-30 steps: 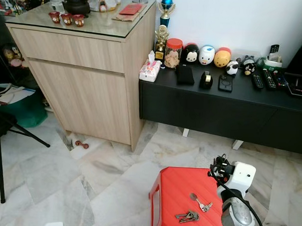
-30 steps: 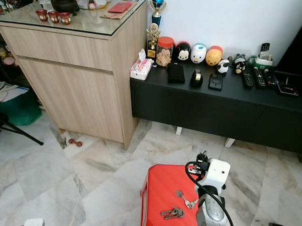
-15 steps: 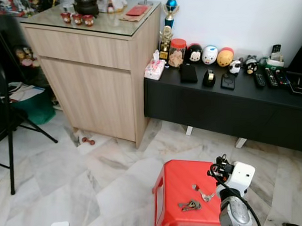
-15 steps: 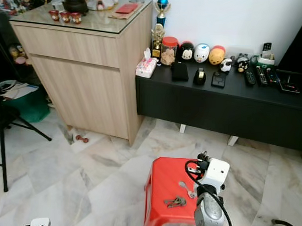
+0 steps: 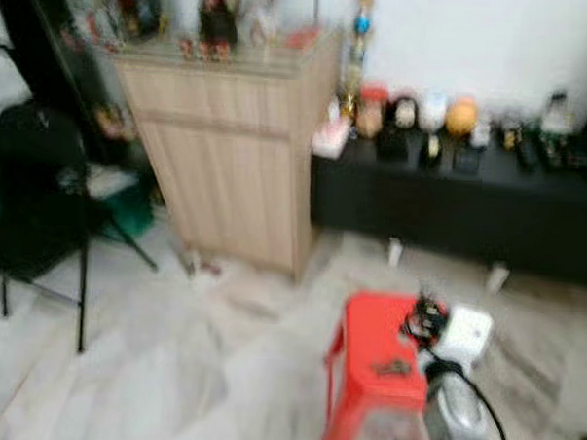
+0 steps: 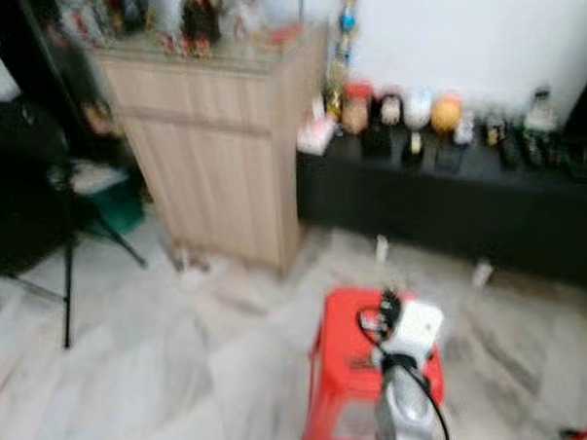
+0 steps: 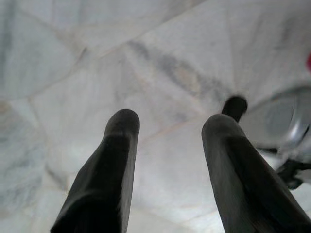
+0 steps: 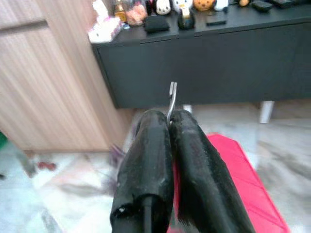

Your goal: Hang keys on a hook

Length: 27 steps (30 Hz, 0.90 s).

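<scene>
The head views are blurred. A dark bunch of keys (image 5: 391, 367) lies on the red plastic stool (image 5: 367, 330) low in front of me. My right arm, with its white wrist block (image 5: 466, 334), reaches over the stool's right side. In the right wrist view my right gripper (image 8: 167, 119) is shut on a thin silver hook-shaped metal strip (image 8: 172, 99) that sticks out past the fingertips, above the red stool (image 8: 243, 165). My left gripper (image 7: 170, 121) is open with nothing between its fingers, over the marble floor.
A tall light-wood cabinet (image 5: 238, 159) stands at the back left. Beside it is a low black console (image 5: 460, 203) with figurines and remotes on top. A black folding chair (image 5: 41, 209) stands at the far left. Marble floor (image 5: 200, 352) spreads between them.
The whole picture has shifted and gone blurry, so the camera has moved; the folding chair has come further into view. The stool and the keys have shifted relative to my right arm.
</scene>
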Available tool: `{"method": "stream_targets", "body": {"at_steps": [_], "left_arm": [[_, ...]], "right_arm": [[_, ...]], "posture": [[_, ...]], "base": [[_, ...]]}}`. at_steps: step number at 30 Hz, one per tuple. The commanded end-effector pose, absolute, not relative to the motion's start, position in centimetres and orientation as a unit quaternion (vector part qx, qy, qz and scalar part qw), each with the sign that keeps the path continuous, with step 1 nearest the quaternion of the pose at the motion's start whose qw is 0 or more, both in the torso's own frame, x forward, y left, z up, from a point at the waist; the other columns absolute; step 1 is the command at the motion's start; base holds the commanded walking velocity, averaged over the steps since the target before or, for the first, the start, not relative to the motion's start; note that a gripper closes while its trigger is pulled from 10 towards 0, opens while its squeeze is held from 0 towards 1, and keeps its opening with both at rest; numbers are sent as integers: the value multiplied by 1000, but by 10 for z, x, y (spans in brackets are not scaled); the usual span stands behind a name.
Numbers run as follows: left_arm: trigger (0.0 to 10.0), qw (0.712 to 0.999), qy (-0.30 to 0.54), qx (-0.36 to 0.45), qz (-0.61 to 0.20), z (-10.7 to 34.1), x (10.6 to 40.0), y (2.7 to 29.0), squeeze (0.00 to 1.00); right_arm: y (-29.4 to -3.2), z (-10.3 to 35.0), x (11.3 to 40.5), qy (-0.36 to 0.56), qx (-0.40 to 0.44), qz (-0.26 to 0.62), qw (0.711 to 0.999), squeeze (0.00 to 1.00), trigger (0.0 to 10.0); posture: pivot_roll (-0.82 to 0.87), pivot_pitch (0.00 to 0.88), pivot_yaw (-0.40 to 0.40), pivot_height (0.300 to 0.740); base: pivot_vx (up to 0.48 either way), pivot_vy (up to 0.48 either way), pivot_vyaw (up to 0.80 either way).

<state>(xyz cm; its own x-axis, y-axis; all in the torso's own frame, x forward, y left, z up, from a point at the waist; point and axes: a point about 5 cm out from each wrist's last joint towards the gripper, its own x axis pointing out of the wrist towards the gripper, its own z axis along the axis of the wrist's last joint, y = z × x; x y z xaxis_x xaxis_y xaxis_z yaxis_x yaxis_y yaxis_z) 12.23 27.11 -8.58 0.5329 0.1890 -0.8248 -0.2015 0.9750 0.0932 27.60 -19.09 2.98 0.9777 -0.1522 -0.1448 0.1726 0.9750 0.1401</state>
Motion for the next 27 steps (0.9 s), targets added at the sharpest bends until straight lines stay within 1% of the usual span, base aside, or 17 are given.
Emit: {"method": "stream_targets", "body": {"at_steps": [1,5,7,16,20,27], "left_arm": [[10000,879,464,-2,110,-84,126,273,0],[10000,880,462,-7,106,-84,128,270,0],[10000,880,464,-9,100,-86,129,263,0],[10000,876,475,-8,83,-93,130,241,0],[10000,875,478,-4,79,-95,129,236,0],[10000,874,479,2,82,-95,125,240,0]], "right_arm": [[-190,27,276,72,81,-89,990,0,10000],[-193,27,278,75,81,-95,989,0,10000],[-193,28,281,75,78,-92,990,0,10000],[-197,29,285,81,63,-81,991,0,10000],[-198,28,284,82,60,-82,991,0,10000],[-194,26,283,84,62,-79,991,0,10000]], "posture": [[128,0,13,740],[138,0,-2,740],[145,0,-22,740],[149,0,-50,740],[146,0,-48,740],[142,0,-43,740]], "base": [[-337,0,0],[-333,0,0],[0,0,0],[0,0,0],[0,-284,0],[0,-314,0]]}}
